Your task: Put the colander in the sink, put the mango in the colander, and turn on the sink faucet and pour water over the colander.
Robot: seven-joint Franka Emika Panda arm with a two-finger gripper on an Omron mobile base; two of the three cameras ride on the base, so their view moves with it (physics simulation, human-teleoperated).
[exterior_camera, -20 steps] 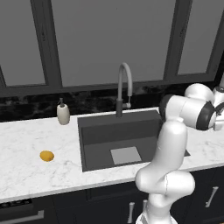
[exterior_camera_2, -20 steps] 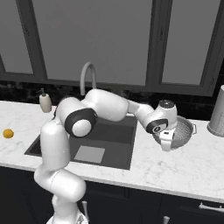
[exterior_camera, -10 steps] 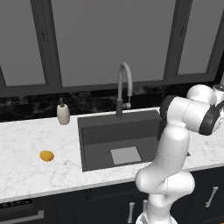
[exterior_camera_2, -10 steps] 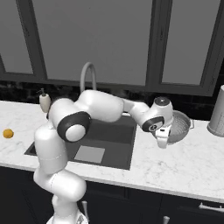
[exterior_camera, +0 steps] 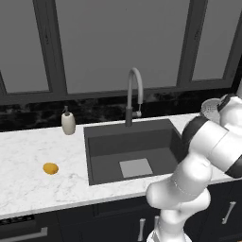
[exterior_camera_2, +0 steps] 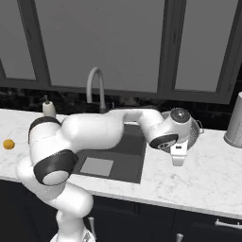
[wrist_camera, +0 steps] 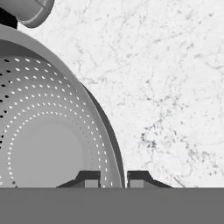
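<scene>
we note the mango [exterior_camera: 50, 168] lying on the counter [exterior_camera: 28, 156] left of the sink [exterior_camera: 134, 149], untouched. right of the sink, the gripper [wrist_camera: 113, 178] pinches the colander [wrist_camera: 48, 135] rim, one finger inside, one outside, presumably to carry it sinkward.

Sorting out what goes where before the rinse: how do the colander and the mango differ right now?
The colander is a silvery-grey metal bowl dotted with holes; the mango is a plain orange-yellow oval. The colander is far larger than the mango. The colander sits right of the sink with the claw shut on its rim; the mango lies untouched to the left. Both are outside the sink.
</scene>
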